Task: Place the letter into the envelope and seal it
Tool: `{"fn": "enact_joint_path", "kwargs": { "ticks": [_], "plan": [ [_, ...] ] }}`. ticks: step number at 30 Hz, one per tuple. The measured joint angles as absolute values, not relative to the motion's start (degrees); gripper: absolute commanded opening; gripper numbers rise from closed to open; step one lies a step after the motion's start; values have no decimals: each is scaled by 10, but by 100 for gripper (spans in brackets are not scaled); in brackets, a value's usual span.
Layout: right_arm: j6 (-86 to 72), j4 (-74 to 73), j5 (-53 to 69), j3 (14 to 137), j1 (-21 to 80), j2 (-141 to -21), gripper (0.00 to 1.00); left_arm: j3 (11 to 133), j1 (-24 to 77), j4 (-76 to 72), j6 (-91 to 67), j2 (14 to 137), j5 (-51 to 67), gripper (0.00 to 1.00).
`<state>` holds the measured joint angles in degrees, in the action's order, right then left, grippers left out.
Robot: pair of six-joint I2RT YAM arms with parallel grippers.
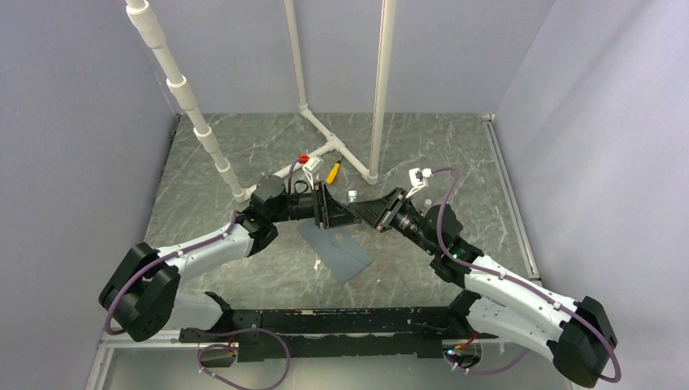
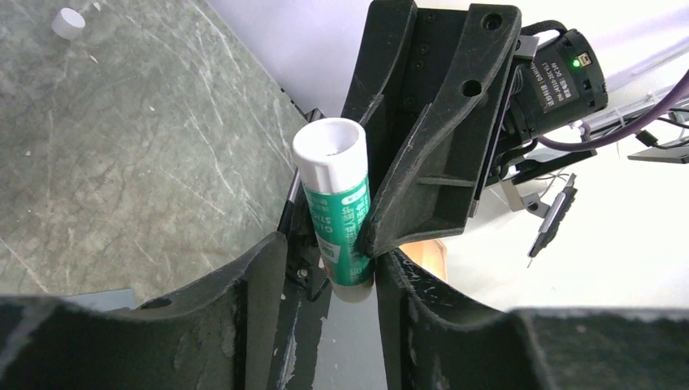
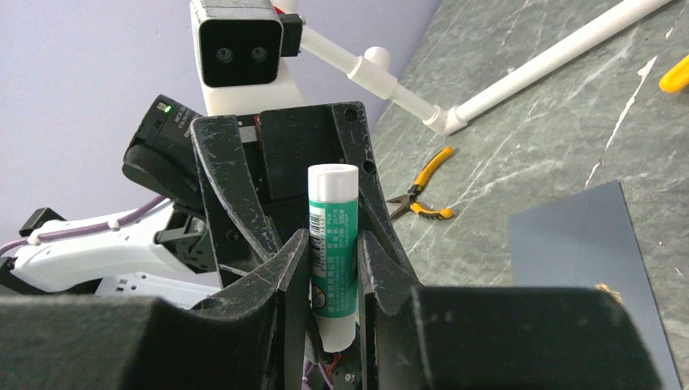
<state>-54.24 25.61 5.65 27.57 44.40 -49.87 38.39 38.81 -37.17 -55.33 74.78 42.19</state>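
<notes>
The blue-grey envelope [image 1: 343, 250] lies flat on the table below both grippers; it also shows in the right wrist view [image 3: 581, 244]. The letter is hidden. My right gripper [image 3: 333, 240] is shut on the green body of a glue stick [image 3: 331, 195] with a white cap and holds it in the air above the envelope. My left gripper [image 2: 325, 248] faces it, jaws open on either side of the same stick [image 2: 345, 219], with a gap on the left side. In the top view the left gripper [image 1: 327, 207] and the right gripper [image 1: 357, 213] meet tip to tip.
White pipe posts [image 1: 382, 89] and a pipe joint [image 1: 325, 150] stand behind the grippers. Yellow-handled pliers [image 3: 422, 203] and a yellow tool [image 1: 333, 171] lie at the back. A small white cap [image 2: 68, 22] lies on the table. A black rail [image 1: 325, 321] runs along the front.
</notes>
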Motion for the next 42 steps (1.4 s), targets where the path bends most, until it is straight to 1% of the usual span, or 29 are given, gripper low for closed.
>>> {"fn": "enact_joint_path", "kwargs": {
  "ticks": [3, 5, 6, 7, 8, 10, 11, 13, 18, 20, 23, 24, 27, 30, 31, 32, 33, 34, 35, 36, 37, 39, 40, 41, 42],
  "plan": [
    [-541, 256, 56, 276, 444, -499, 25, 384, 388, -377, -559, 748, 423, 28],
    [-540, 254, 56, 276, 443, -499, 26, 384, 389, -386, -564, 748, 426, 15],
    [-536, 254, 56, 276, 443, -499, 29, 384, 389, -387, -566, 748, 427, 8],
    [-533, 253, 55, 276, 443, -499, 33, 384, 389, -387, -567, 748, 427, 3],
    [-530, 252, 55, 276, 442, -499, 40, 384, 389, -385, -569, 748, 428, 2],
    [-524, 240, 56, 279, 443, -499, 59, 384, 389, -382, -565, 748, 428, 2],
    [-518, 227, 54, 283, 443, -499, 66, 384, 389, -379, -560, 748, 430, 2],
    [-503, 192, 49, 296, 442, -499, 71, 384, 389, -368, -543, 747, 436, 2],
    [-442, 76, 50, 366, 444, -500, 72, 398, 388, -288, -453, 747, 465, 3],
    [-418, 41, 50, 398, 445, -502, 70, 411, 388, -246, -408, 746, 483, 2],
    [-394, 4, 52, 428, 445, -514, 65, 419, 388, -210, -364, 735, 503, 2],
    [-388, -6, 53, 435, 444, -519, 60, 422, 388, -198, -350, 730, 509, 2],
    [-374, -34, 63, 448, 445, -540, 48, 426, 388, -178, -325, 720, 517, 3],
    [-370, -44, 77, 448, 446, -547, 33, 427, 388, -159, -310, 717, 518, 2],
    [-369, -45, 80, 448, 447, -546, 26, 427, 388, -156, -308, 717, 519, 2],
    [-370, -44, 84, 448, 448, -543, 23, 427, 388, -154, -307, 717, 518, 4],
    [-370, -44, 87, 448, 449, -539, 20, 427, 388, -154, -306, 717, 518, 9],
    [-371, -44, 89, 447, 449, -535, 18, 427, 389, -156, -306, 717, 521, 18],
    [-373, -43, 90, 446, 449, -531, 17, 427, 389, -158, -306, 717, 522, 31],
    [-373, -43, 91, 446, 449, -529, 16, 427, 390, -160, -307, 715, 522, 41],
    [-375, -42, 92, 446, 449, -528, 16, 427, 390, -163, -312, 714, 522, 47],
    [-376, -38, 95, 445, 449, -525, 15, 427, 390, -178, -330, 713, 518, 56],
    [-376, -38, 95, 444, 449, -525, 15, 427, 390, -187, -339, 713, 515, 57],
    [-376, -38, 95, 443, 449, -525, 15, 427, 389, -204, -358, 713, 512, 56],
    [-376, -38, 95, 442, 449, -525, 15, 427, 388, -215, -368, 714, 511, 53]
  ]
}}
